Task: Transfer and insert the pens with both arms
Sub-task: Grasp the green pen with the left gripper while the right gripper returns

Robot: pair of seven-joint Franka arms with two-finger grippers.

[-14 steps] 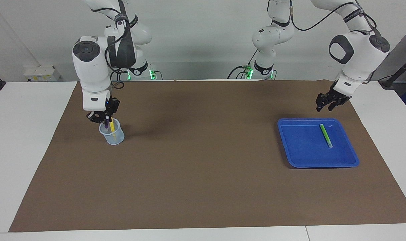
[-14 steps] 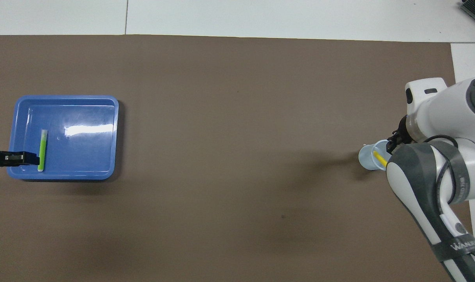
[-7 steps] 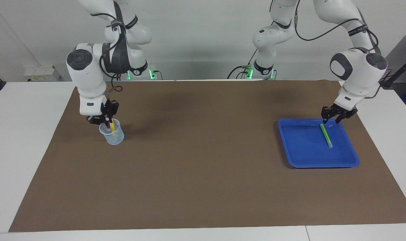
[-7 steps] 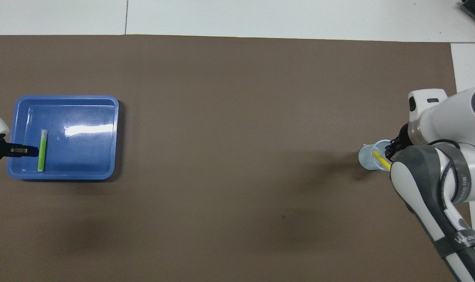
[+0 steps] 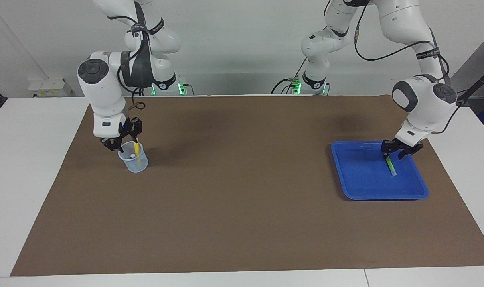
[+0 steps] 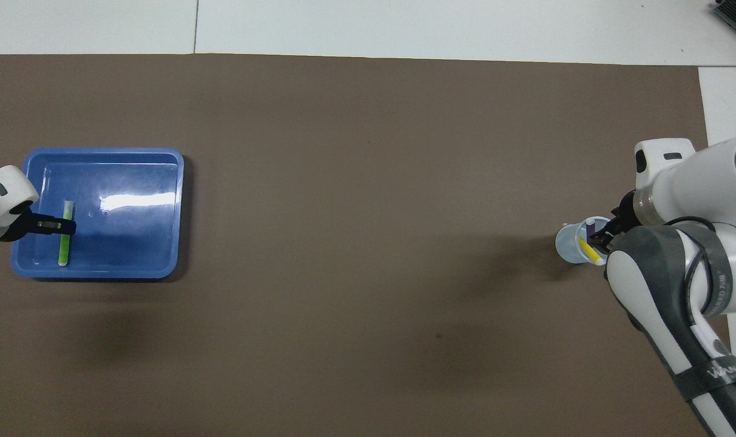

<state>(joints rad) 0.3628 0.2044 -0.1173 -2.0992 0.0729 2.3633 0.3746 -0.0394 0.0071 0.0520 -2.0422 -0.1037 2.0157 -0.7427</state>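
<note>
**Two pens cupped, one left in the tray**

On the brown surface's (image 5: 242, 223) right-arm end, the right claw (image 5: 121, 144), apparently open, hangs over the cup (image 5: 135, 161) holding yellow pen (image 5: 137, 150) and purple pen (image 6: 589, 228). At the other end, the left claw (image 5: 397, 152) straddles the green pen (image 5: 391, 166) in the blue tray (image 5: 361, 187), grip unclear.

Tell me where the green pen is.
The green pen lies in the blue tray at the left arm's end, under the left tool.

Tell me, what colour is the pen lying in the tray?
Bright green pen with a pale end, clearest in the overhead view.
</note>
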